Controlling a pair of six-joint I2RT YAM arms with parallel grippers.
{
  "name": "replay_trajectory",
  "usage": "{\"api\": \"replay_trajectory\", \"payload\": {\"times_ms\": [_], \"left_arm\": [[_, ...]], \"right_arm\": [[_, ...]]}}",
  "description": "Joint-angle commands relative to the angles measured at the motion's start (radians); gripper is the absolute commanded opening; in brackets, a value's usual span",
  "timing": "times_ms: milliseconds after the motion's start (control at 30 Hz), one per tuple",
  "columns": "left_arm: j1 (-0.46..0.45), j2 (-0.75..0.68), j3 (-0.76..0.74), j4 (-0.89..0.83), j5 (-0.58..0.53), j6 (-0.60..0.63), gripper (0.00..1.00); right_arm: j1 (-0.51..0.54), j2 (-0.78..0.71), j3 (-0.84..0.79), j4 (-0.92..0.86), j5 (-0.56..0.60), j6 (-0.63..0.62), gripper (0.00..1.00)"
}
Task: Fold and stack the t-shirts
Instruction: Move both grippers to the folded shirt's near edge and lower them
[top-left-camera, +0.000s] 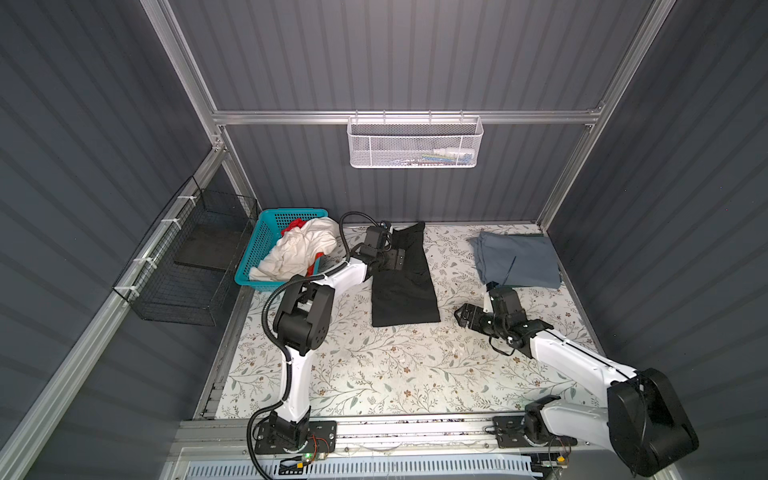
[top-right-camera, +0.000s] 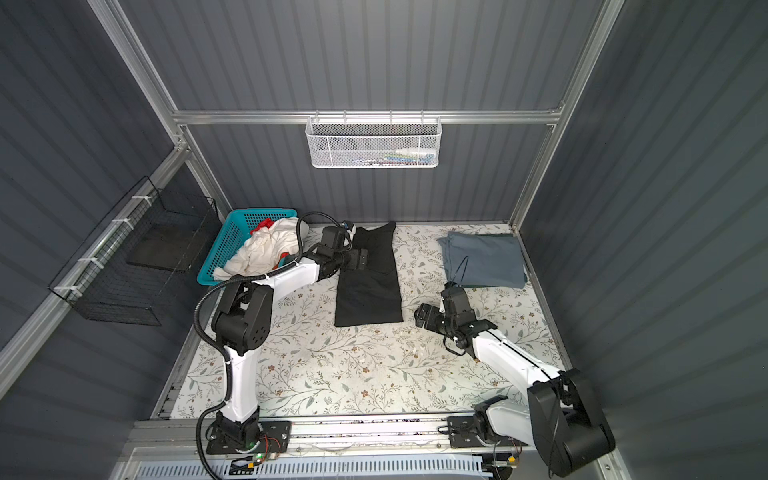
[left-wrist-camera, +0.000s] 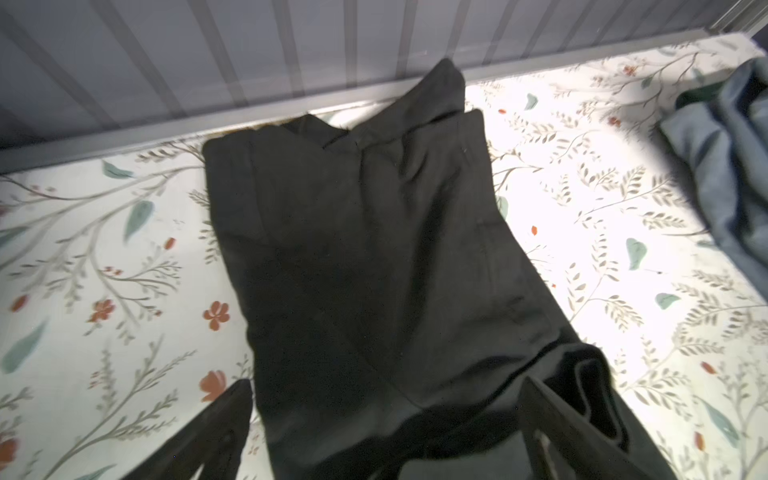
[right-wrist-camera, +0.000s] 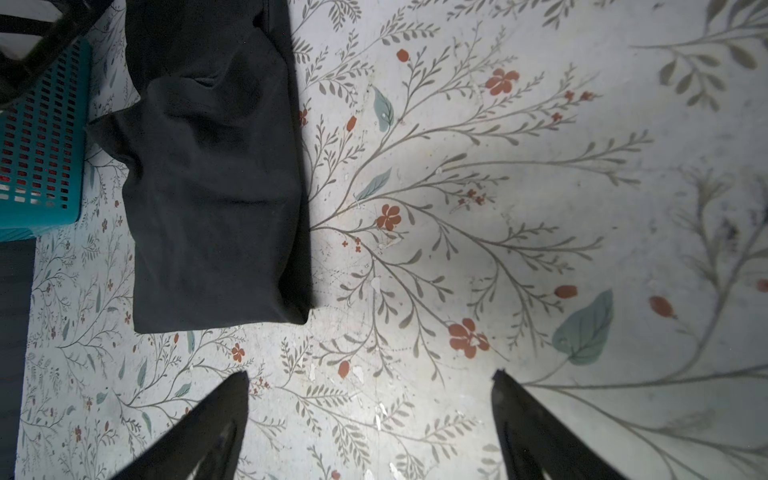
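- Left gripper (top-left-camera: 398, 261) is hanging low over the far half of the black t-shirt (top-left-camera: 405, 295), jaws standing wide apart and clamping nothing. In the left wrist view one finger (left-wrist-camera: 557, 424) is sitting right at a rolled side fold of the cloth.
- Right gripper (top-left-camera: 460, 316) is hovering just beside the black t-shirt's near right corner, over the bare floral table cover (top-left-camera: 415, 374), jaws likewise spread and empty.
- Black t-shirt is lying flat as a long narrow strip with its sides folded in. It is looking plain and matte, one pointed tip poking towards the back wall.
- Slate blue-grey t-shirt (top-left-camera: 519, 259) is resting well apart to the right of the black t-shirt, folded into a rough rectangle with loose layered edges.
- Teal basket (top-left-camera: 251, 245) is standing near the black t-shirt's left side. A crumpled white t-shirt (top-left-camera: 299, 249) is spilling over its rim, and a red t-shirt (top-left-camera: 292, 226) is peeking out from beneath.
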Motion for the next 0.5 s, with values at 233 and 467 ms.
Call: {"api": "replay_trajectory", "payload": {"times_ms": [233, 467], "left_arm": [[-0.007, -0.388, -0.290, 0.042, -0.102, -0.109, 1.00], [-0.007, -0.580, -0.481, 0.003, -0.102, -0.198, 1.00]], "right_arm": [[0.013, 0.059, 0.005, 0.016, -0.061, 0.048, 0.91], [0.028, 0.119, 0.038, 0.043, -0.099, 0.066, 0.90]]}}
